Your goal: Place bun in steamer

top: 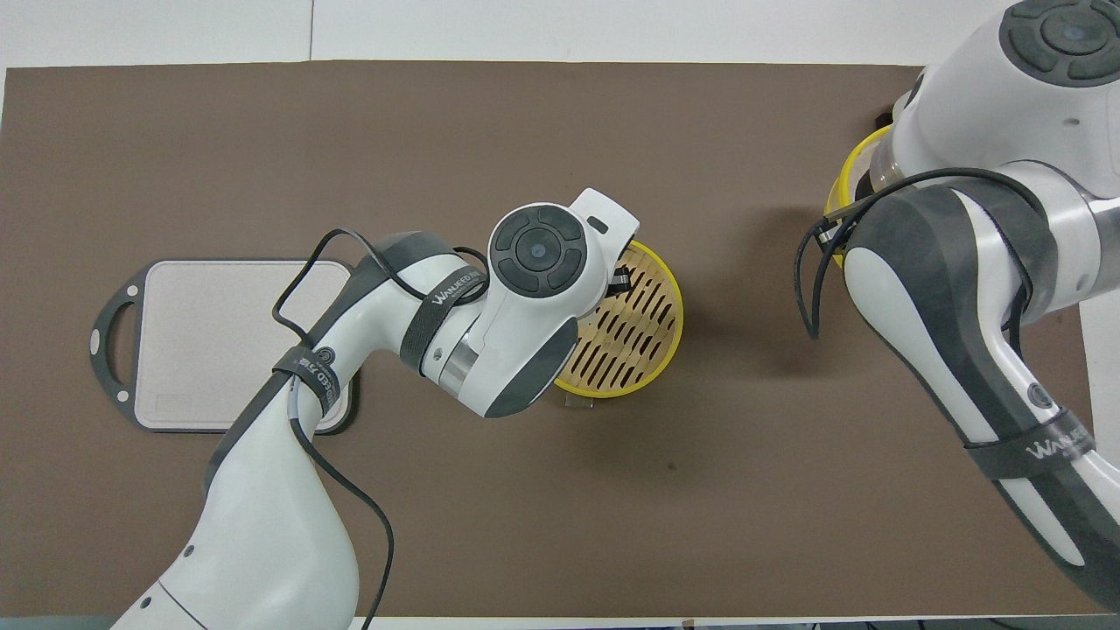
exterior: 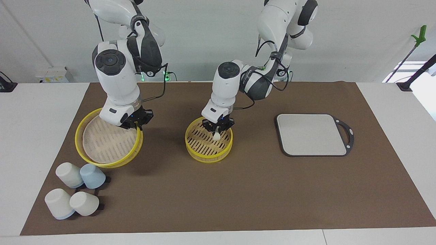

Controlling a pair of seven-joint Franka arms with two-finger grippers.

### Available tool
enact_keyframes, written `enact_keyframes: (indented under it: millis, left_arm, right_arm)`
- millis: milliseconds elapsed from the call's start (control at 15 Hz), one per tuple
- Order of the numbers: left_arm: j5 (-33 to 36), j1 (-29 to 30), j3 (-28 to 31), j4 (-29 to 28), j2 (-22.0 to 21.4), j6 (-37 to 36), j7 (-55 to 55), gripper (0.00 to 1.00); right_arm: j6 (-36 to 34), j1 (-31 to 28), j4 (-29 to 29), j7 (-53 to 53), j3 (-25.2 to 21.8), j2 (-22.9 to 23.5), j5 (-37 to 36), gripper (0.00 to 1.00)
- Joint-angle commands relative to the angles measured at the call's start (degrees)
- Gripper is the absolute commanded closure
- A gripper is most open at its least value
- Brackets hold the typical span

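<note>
The yellow steamer (exterior: 208, 149) stands mid-table with its slatted floor open to view; it also shows in the overhead view (top: 643, 328). My left gripper (exterior: 217, 130) is over the steamer, at the side nearer the robots, shut on the small cream-white bun (exterior: 217, 136), which hangs just above the slats. My right gripper (exterior: 136, 123) is shut on the rim of a wider yellow tier (exterior: 109, 143) with a pale floor, held tilted above the mat toward the right arm's end. In the overhead view the arms hide both grippers and the bun.
A grey rectangular board (exterior: 311, 134) with a dark handle lies toward the left arm's end. Several upturned cups, white (exterior: 68, 174) and pale blue (exterior: 92, 176), stand farther from the robots than the lifted tier. A brown mat (exterior: 238, 190) covers the table.
</note>
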Motion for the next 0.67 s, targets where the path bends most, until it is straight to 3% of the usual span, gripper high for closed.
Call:
enact_keyframes:
  millis: [0, 133, 200, 267, 467, 600]
  left_arm:
    - [1.9, -0.6, 0.8, 0.1, 1.0, 1.6, -1.2, 0.78]
    - [2.3, -0.7, 0.8, -0.9, 1.1, 2.3, -1.2, 0.71]
    - [2.3, -0.9, 0.8, -1.6, 1.0, 3.4, -1.3, 0.6]
    - [2.3, -1.1, 0.8, -2.0, 1.0, 3.7, -1.4, 0.39]
    - [2.3, -1.3, 0.8, -2.1, 0.9, 3.2, -2.3, 0.12]
    - [2.3, -1.3, 0.8, -2.0, 0.8, 2.8, -2.4, 0.07]
  right_arm:
    - [0.1, -0.4, -1.4, -0.6, 0.2, -1.7, 0.7, 1.0]
    - [0.2, -0.3, -1.3, -0.6, 0.2, -1.7, 0.7, 1.0]
    - [0.2, -0.2, -1.4, -0.6, 0.2, -1.7, 0.7, 1.0]
    - [0.3, -0.2, -1.4, -0.5, 0.2, -1.7, 0.7, 1.0]
    - [1.2, -0.1, -1.7, -0.5, 0.2, -1.7, 0.7, 1.0]
    - [3.7, 0.0, -2.6, -0.5, 0.3, -1.8, 0.8, 1.0]
